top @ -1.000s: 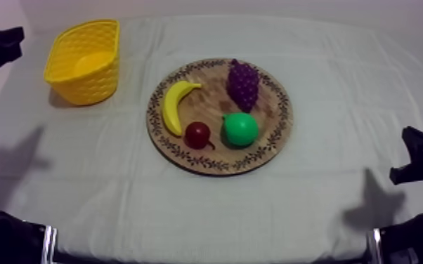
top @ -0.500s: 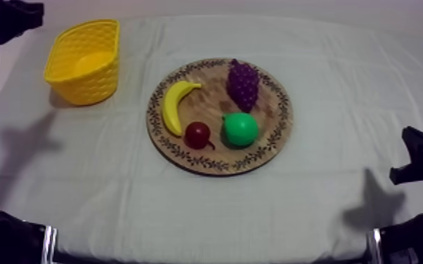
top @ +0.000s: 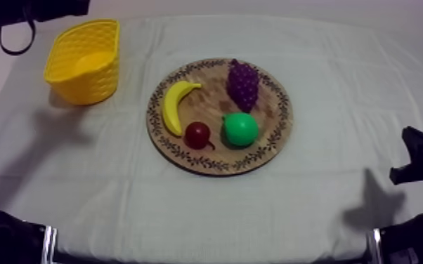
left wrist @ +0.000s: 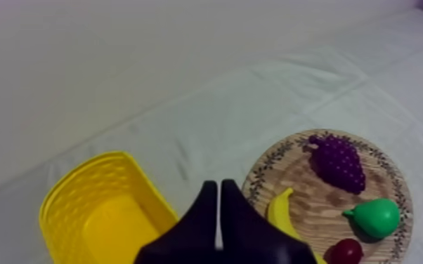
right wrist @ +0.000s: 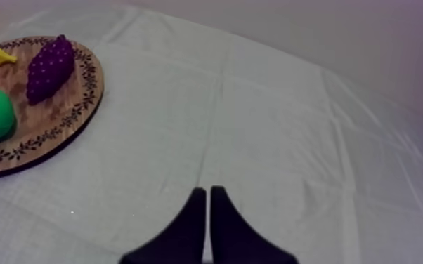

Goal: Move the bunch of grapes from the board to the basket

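A robot lab bench — cloth-draped table [top: 341, 77] against a bare pale wall [left wrist: 151, 49].

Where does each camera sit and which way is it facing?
Top view: above the table, slanting down on wooden board and yellow basket; left arm upper left, right arm right.
Left wrist view: on left arm, faces basket and board; left gripper shut.
Right wrist view: on right arm, faces board's edge; right gripper shut.
All share the bunch of grapes.

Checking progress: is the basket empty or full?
Empty: the basket shows a bare yellow floor; the grapes lie on the board.
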Available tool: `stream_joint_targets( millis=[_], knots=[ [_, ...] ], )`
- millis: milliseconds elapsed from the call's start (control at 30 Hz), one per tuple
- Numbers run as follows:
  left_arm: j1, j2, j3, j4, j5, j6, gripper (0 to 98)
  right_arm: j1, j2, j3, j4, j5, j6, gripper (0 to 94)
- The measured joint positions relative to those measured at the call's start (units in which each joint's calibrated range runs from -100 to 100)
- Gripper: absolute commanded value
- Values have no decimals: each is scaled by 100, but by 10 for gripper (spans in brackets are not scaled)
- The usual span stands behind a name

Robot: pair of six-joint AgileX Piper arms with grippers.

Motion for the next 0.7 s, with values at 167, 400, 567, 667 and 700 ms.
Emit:
stream_joint_targets(
  millis=[167,400,567,667,700],
  knots=[
    [233,238,-84,5,0,-37,0,0,0,0,0,0,0,5],
    [513,605,-300,-9,-4,-24,0,0,0,0,0,0,0,5],
    [604,967,-612,-15,4,-68,0,0,0,0,0,0,0,5],
    [657,1266,-920,-15,119,-149,0,0,0,0,0,0,0,5],
    [675,1382,-1042,-15,142,-173,0,0,0,0,0,0,3,5]
  ],
)
